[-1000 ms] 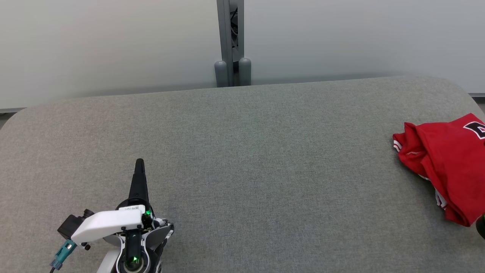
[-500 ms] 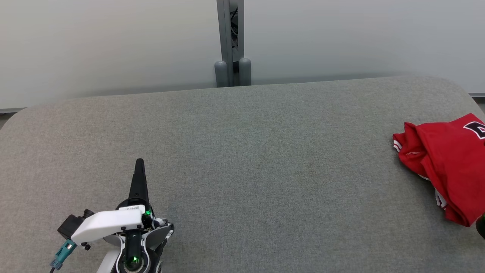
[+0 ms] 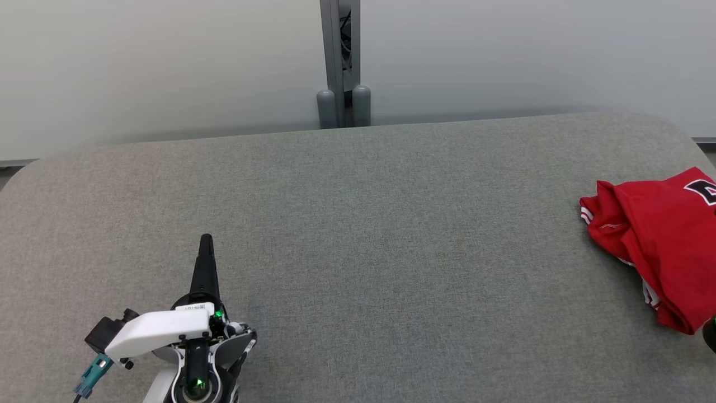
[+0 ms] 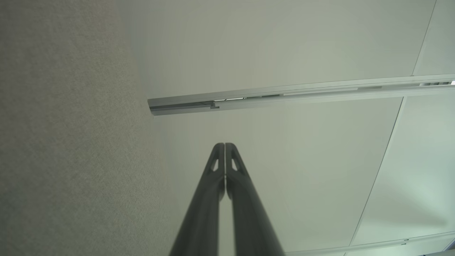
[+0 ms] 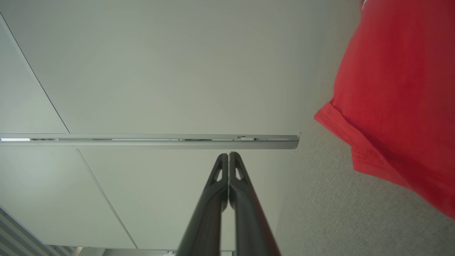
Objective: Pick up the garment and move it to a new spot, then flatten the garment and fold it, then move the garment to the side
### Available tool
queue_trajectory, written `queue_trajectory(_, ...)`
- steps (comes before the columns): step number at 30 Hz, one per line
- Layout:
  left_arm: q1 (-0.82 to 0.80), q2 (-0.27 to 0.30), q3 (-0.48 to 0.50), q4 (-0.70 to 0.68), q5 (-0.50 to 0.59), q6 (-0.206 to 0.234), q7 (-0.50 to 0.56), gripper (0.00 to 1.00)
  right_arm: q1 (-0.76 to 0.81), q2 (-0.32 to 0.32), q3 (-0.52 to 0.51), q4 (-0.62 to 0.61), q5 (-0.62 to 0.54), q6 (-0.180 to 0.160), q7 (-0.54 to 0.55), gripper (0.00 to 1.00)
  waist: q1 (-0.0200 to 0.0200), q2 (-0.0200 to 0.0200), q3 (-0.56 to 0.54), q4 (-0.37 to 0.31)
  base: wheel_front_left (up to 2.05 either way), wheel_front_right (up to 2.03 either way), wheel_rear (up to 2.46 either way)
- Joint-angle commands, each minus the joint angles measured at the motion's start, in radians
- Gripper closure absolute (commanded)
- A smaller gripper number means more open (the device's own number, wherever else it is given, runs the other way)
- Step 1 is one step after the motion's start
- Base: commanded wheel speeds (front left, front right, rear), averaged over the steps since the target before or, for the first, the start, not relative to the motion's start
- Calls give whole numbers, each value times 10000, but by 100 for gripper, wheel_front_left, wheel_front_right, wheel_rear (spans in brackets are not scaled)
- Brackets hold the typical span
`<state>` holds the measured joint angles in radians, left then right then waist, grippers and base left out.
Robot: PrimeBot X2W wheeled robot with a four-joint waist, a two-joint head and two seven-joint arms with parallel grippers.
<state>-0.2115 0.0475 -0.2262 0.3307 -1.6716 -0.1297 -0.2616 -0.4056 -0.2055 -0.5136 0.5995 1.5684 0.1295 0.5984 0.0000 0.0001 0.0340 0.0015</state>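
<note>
Right, risks first. The garment (image 3: 654,235) sat way over at the right end of the surface (image 3: 358,235), partly cut off by the head view's edge, so its far side couldn't be judged. Both sets of jaws were closed w/ nothing in them. The left gripper (image 3: 206,240) was parked low-left, well apart from the cloth. The right gripper (image 5: 228,155) had its tips pressed together, w/ the red hem near it in the right wrist view.

Trouble spots, as I read it: a reach w/ closed jaws would only shove the heap, maybe toward the surface's edge. A pinch on one loose layer or sleeve could drag the rest into a tighter bunch, making flattening harder. Grabbing too deep could catch several layers at once.

As for looks, it was a red jersey-type top, crumpled in a lumpy heap w/ folds overlapping. White striped trim peeked out at the left end, and part of a black-and-white letter showed at the frame edge. The stitched hem looked thin and floppy, prob. slippery.
</note>
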Motion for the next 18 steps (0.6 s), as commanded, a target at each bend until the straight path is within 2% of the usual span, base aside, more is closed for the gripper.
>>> queue_trajectory(1,-120,25,7,-4,-4,-50,-18,100,-91,-81,-36,35,47,21,34,100,0,-1,0,0,0,0,0)
queue_trajectory(18,-120,25,7,-5,-4,-50,-18,100,-91,-81,-38,35,48,22,33,100,0,-1,0,0,0,0,0)
